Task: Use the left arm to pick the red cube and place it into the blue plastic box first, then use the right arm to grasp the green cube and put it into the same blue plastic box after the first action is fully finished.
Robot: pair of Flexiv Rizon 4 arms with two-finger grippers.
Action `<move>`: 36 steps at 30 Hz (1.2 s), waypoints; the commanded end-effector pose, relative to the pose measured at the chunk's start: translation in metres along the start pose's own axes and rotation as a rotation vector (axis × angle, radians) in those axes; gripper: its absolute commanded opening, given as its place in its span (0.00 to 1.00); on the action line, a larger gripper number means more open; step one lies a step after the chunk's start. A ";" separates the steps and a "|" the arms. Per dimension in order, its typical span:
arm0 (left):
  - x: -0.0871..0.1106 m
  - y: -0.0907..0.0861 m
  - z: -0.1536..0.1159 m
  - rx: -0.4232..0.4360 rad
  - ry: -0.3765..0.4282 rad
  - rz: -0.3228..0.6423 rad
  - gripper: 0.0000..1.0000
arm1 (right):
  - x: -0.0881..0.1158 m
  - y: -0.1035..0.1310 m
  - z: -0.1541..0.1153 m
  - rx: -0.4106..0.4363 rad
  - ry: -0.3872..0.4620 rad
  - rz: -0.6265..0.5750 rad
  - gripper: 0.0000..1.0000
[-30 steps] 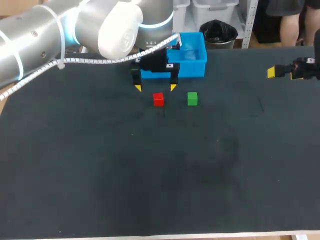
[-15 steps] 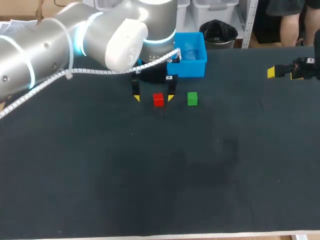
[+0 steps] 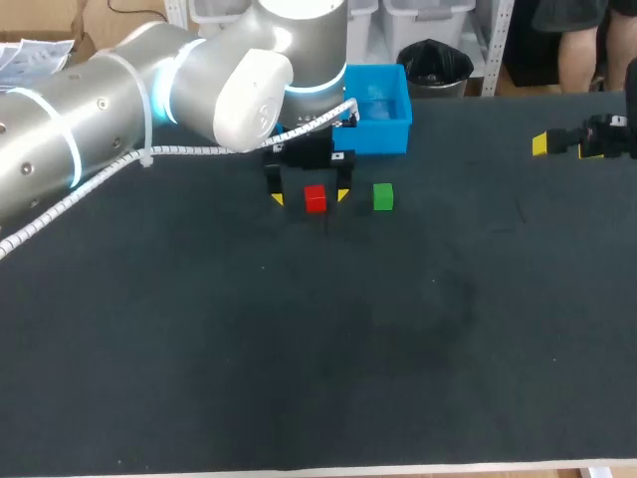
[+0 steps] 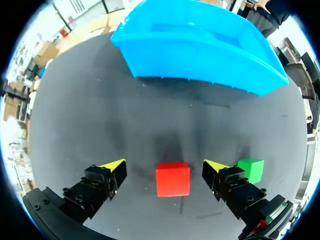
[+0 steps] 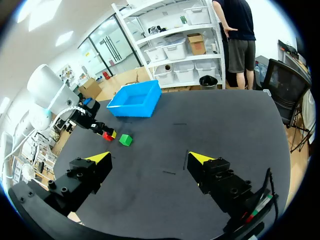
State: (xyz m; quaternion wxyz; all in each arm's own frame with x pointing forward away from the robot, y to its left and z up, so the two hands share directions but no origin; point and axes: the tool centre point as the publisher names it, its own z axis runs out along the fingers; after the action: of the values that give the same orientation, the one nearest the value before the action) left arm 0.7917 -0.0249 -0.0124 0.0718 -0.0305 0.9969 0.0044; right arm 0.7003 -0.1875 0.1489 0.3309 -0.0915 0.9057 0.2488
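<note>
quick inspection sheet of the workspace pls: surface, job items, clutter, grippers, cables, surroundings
surface: dark table, faint marks only
red cube: on the table, between the left fingers, gaps on both sides
green cube: on the table beside the red cube, apart from it
blue plastic box: behind the cubes, no cube in it
clutter: nothing seen
left gripper: open, down around the red cube
right gripper: open, nothing between its fingers, far from the cubes
cables: white spiral-wrapped cable along the left arm
surroundings: nothing seen reaching over the table
</note>
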 end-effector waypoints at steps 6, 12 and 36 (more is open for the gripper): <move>0.002 0.000 0.003 0.015 0.012 -0.012 1.00 | 0.000 0.000 0.000 0.002 0.001 0.000 1.00; 0.005 -0.003 0.006 0.018 0.026 -0.010 0.00 | 0.000 0.000 0.000 0.002 0.001 0.000 1.00; 0.004 -0.007 -0.037 0.023 0.012 0.033 0.00 | 0.000 0.000 0.000 0.002 0.001 0.000 1.00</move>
State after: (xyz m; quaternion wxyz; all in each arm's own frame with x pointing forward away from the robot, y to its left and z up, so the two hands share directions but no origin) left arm 0.7849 -0.0341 0.0138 0.0665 -0.0146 0.9977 -0.0063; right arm 0.7003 -0.1875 0.1489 0.3309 -0.0915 0.9057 0.2488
